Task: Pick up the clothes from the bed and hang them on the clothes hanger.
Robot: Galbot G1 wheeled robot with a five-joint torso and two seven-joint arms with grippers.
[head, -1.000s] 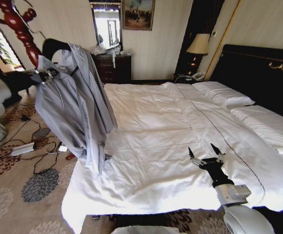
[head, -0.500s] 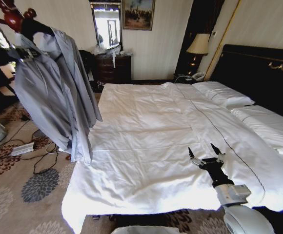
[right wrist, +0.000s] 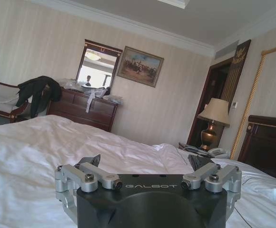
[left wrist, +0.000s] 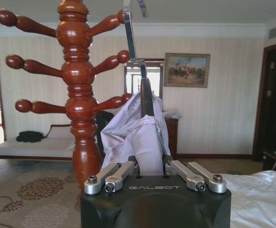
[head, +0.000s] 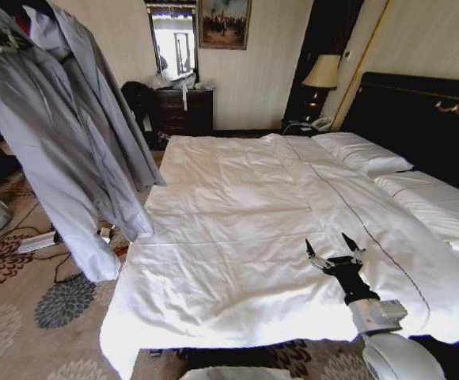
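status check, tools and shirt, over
Left tool shut on hanger, shirt hanging off it beside wooden coat stand. Right tool open over bed.

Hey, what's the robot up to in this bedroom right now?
It is hanging a shirt. The left gripper holds the grey-lavender shirt, already on its black hanger, up beside a wooden coat stand, with the hanger's silver hook near the pegs. The shirt hangs clear of the bed. The right gripper hovers open over the white sheets, idle.

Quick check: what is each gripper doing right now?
Left gripper: shut on the shirt, on its hanger.
Right gripper: open, empty, over the bed.
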